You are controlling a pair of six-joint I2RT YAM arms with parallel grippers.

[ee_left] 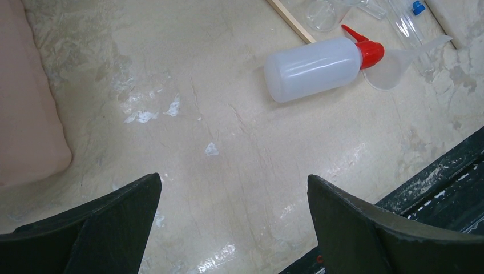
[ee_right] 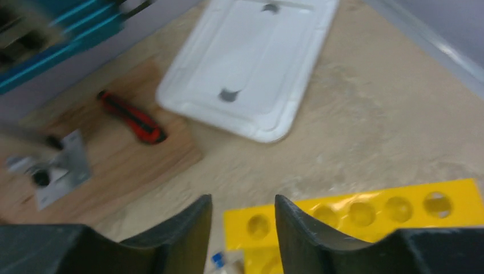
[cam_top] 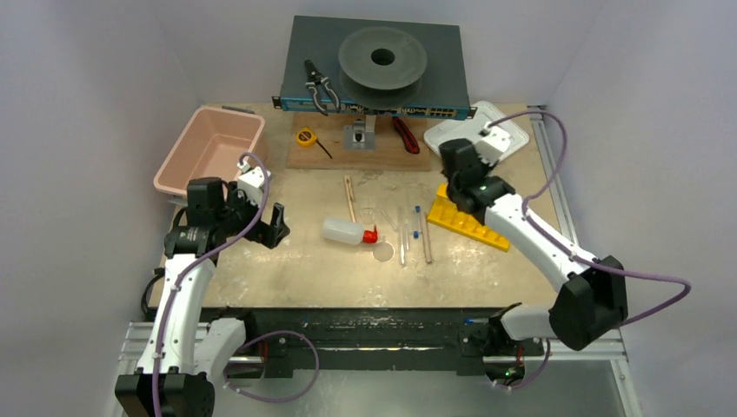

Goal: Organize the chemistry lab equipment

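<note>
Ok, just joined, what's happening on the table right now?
The right gripper is over the yellow rack, jaws apart, with a blue-capped tube just below them at the rack. The left gripper hangs wide open over bare table near the squeeze bottle, holding nothing. Other tubes, wooden sticks and the clear funnel lie loose nearby.

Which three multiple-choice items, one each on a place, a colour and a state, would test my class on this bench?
1. Where does the squeeze bottle lie? A) around mid-table B) far right corner C) far left corner
2. What colour is its cap? A) blue B) green C) red
3. How is the left pincer? A) shut on the bottle B) open, holding nothing C) shut, empty
Key: 1 A: it lies on its side mid-table; 2 C: the cap shows red; 3 B: its jaws stand wide apart over bare table.
</note>
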